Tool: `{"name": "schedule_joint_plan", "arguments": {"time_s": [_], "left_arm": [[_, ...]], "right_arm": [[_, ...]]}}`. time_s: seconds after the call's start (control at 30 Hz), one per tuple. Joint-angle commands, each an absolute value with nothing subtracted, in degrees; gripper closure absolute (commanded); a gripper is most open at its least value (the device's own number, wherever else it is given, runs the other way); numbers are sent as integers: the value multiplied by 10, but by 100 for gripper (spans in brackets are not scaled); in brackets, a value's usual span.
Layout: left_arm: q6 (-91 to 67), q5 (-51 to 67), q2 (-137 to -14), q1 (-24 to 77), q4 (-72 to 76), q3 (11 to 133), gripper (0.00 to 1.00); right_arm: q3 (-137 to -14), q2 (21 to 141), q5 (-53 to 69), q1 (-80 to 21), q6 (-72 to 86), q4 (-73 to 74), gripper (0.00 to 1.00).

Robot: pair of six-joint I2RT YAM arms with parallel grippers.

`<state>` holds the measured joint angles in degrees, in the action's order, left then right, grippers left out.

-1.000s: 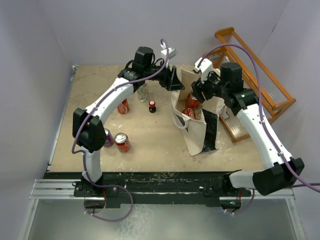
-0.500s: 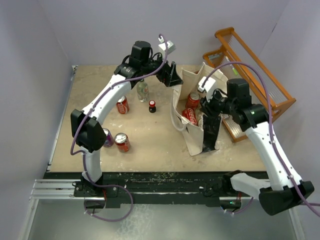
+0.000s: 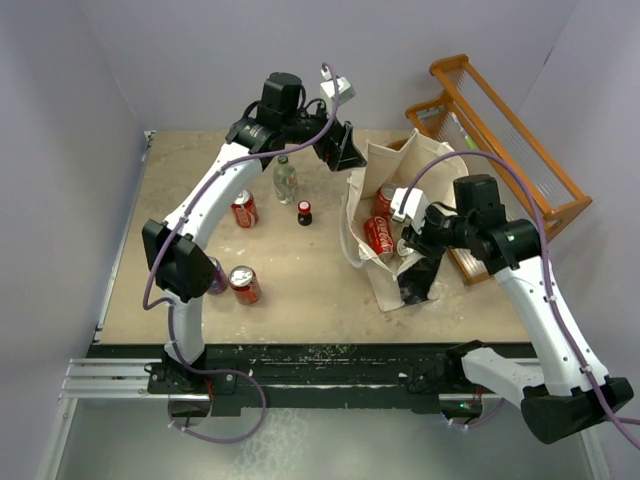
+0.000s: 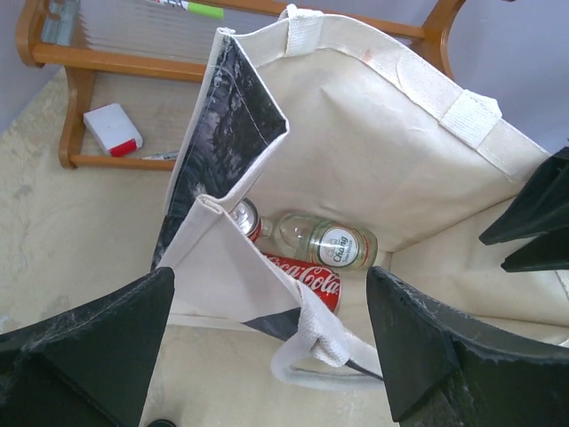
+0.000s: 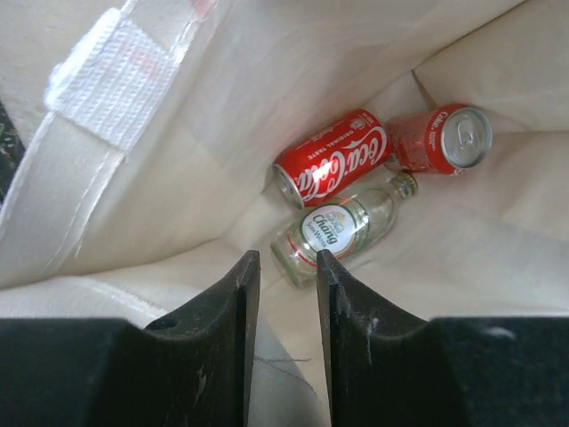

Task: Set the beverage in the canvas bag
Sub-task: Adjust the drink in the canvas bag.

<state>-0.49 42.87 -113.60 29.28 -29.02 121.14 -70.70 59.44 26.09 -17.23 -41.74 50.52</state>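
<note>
**Desk:** Where's the bag, and how far along are we?

**Operator:** I have the canvas bag (image 3: 415,165) standing open on the tabletop (image 3: 300,310), right of centre in the overhead view, with its black end panel toward me. Through the right wrist camera I count three drinks lying on its floor. There's a Coca-Cola can (image 5: 333,156), a second red can (image 5: 444,138) at its 3 o'clock, and a clear Chang bottle (image 5: 342,227) just beside the first can at its 6 o'clock.

**Desk:** And your jaws?

**Operator:** My right gripper (image 5: 283,258) hangs over the bag's mouth, its jaws only narrowly parted and holding nothing. My left gripper (image 4: 268,276) is at the bag's 11 o'clock rim with its jaws spread wide, also empty. I can't tell whether it touches the cloth.

**Desk:** So what's left?

**Operator:** If one beverage was the goal, I judge that step done and I only need to lift clear. If it means all of them, five are outside. At the bag's 9 o'clock I see a clear bottle (image 3: 285,180), a red can (image 3: 245,210) and a small dark bottle (image 3: 304,212) with a red cap. At 8 o'clock, nearer me, an upright red can (image 3: 243,284) sits just beside a purple can (image 3: 215,275). The orange rack (image 3: 500,130) at the bag's 2 o'clock isn't the target.
</note>
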Motion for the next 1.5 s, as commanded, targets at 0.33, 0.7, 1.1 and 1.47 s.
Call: {"name": "schedule_joint_plan", "arguments": {"time_s": [0.33, 0.7, 1.1, 1.47], "left_arm": [[0, 405, -1158, 291, -305, 1211, 16], [-61, 426, -1133, 283, -215, 1189, 14], [-150, 469, -1098, 252, -111, 1136, 11], [-224, 510, -1150, 291, -118, 1175, 11]], "right_arm": [[-633, 611, 232, -171, -421, 480, 68], [-656, 659, 237, -172, -319, 413, 64], [-633, 677, 262, -185, -255, 341, 60], [-628, 603, 195, -194, -151, 282, 60]]}}
